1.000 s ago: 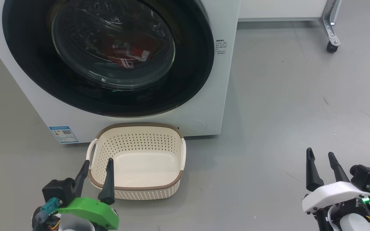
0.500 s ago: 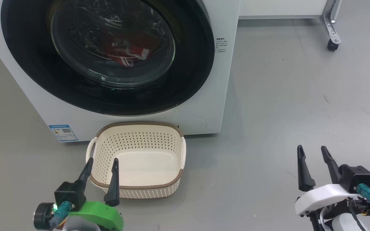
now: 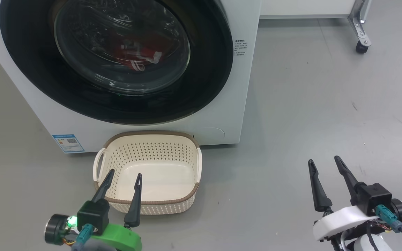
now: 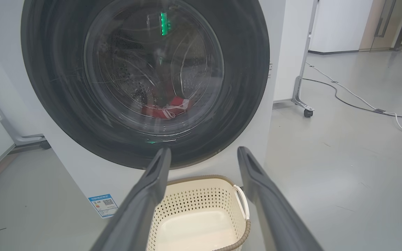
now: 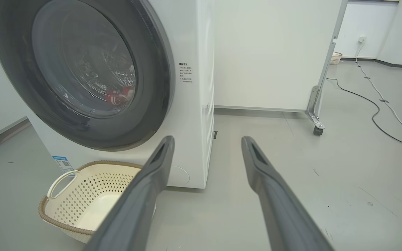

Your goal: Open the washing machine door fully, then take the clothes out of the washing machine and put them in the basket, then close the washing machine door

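**Item 1 – door** (image 3: 117, 62). Upper left of the head view. It has a wide glossy black rim around a bulging clear bowl, and it looks shut or nearly shut against the front of the washing machine (image 3: 243, 87). Likely rigid and fairly heavy, swinging on a hinge. The rim is smooth, so fingers may slide on it. No handle or recess can be made out, and the hinge side cannot be told. The best hold is probably behind the outer edge of the rim on the free side, hooking it, not pinching the face.

**Item 2 – clothes** (image 3: 136, 57). Red cloth with white trim, lying low inside the drum and seen through the glass. Likely light, soft and limp. Pinch a bunched fold rather than a flat layer, and expect trailing ends that could catch on the port.

**Item 3 – basket** (image 3: 148, 134). Lower centre of the head view, on the floor just in front of the machine, with nothing in it. Thin plastic, likely light, so a knock could shift it.

**Item 4 – left claw** (image 3: 125, 173). Lower left, fingers spread wide and holding nothing, tips over the near rim of the basket.

**Item 5 – right claw** (image 3: 324, 159). Lower right, over bare floor well apart from the machine – spread wide, holding nothing.
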Robot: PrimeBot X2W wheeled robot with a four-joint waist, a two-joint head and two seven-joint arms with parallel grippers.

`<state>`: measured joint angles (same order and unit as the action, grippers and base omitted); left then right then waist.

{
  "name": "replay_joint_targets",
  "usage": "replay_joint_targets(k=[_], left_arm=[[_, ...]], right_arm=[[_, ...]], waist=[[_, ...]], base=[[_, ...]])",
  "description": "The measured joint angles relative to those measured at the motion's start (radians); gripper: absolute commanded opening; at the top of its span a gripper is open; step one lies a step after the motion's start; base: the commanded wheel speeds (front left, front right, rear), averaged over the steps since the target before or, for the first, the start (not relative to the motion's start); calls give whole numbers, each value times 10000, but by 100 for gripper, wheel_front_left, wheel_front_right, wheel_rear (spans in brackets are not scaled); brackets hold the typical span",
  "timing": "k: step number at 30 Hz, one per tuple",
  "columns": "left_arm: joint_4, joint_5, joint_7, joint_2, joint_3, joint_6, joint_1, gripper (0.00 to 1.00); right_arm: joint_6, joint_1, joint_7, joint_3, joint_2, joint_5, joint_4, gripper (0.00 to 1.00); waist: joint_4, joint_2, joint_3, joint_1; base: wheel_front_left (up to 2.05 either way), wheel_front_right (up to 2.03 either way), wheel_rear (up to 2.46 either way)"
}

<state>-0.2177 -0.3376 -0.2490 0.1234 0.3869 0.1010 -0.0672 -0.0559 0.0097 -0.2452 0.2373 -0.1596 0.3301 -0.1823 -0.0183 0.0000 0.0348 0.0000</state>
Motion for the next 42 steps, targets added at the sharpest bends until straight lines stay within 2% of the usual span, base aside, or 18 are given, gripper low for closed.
replay_joint_targets(k=[26,27,28,38,42], left_arm=[[-267,44,0,-173,-247,46,1,100],[-268,44,0,-174,-247,46,1,100],[-268,46,0,-176,-249,46,1,100],[-272,52,0,-211,-267,48,1,100],[-267,67,0,-228,-268,48,1,100]], right_arm=[[-73,255,-40,-395,272,-171,25,100],[-69,264,-40,-403,276,-171,23,6],[-67,279,-40,-410,284,-171,23,0],[138,355,-40,-545,339,-151,23,0],[284,351,-40,-784,512,192,56,0]], waist=[[33,0,-71,0],[35,0,-73,0],[37,0,-75,0],[69,0,-62,0],[98,0,-25,0]], base=[[0,0,0],[0,0,0],[0,0,0],[0,0,0],[0,0,0]])
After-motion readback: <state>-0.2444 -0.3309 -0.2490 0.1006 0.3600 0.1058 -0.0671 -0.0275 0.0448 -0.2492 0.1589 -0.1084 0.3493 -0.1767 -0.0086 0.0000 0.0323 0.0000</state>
